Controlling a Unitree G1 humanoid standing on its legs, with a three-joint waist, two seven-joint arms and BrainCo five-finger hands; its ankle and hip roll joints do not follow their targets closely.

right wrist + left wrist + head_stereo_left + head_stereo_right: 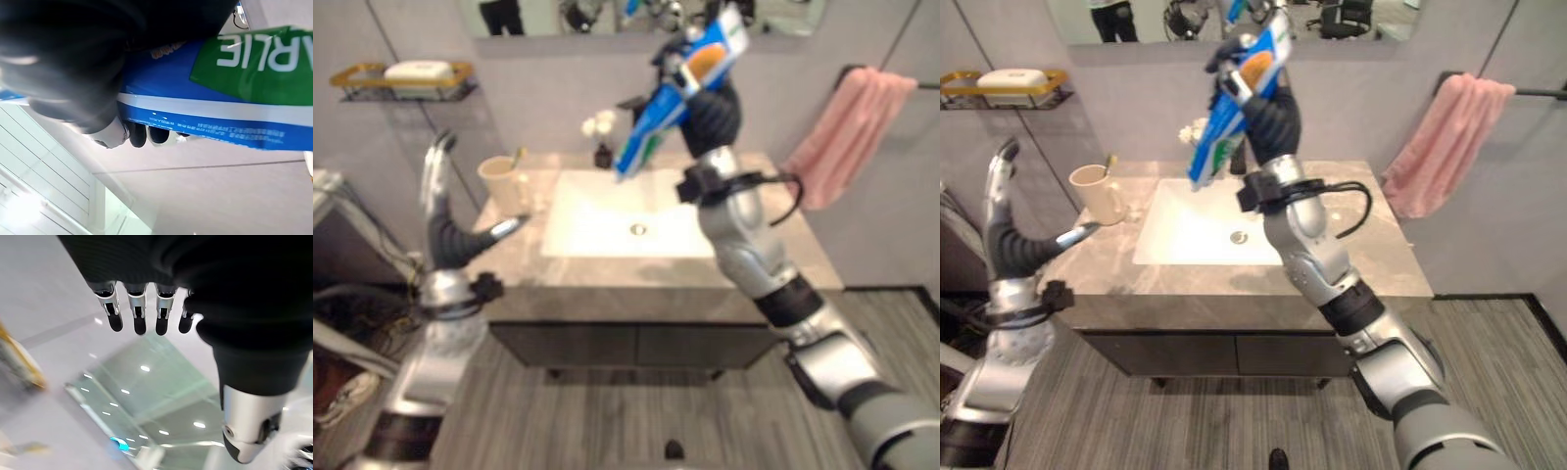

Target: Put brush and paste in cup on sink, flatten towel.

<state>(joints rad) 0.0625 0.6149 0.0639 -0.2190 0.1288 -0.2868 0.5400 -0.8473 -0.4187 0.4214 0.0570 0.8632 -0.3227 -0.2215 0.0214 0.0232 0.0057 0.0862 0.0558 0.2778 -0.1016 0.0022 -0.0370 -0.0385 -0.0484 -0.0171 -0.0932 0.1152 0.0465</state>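
Observation:
My right hand (pixel 710 113) is raised high above the white sink (pixel 607 220), shut on a blue toothpaste box (pixel 677 93) that slants down to the left; the box (pixel 210 105) fills much of the right wrist view. A beige cup (pixel 502 184) with a brush standing in it sits on the counter left of the basin. My left hand (pixel 445 211) is held up at the left, level with the counter's left end, fingers (pixel 139 316) straight and open, holding nothing. A pink towel (pixel 847 132) hangs bunched on a bar on the back wall, at the right.
The grey stone counter (pixel 656 269) runs across a dark cabinet. A small vase with white flowers (pixel 600 132) stands behind the basin. A wire shelf with a soap box (pixel 406 78) hangs on the back wall, at the left. A mirror is above.

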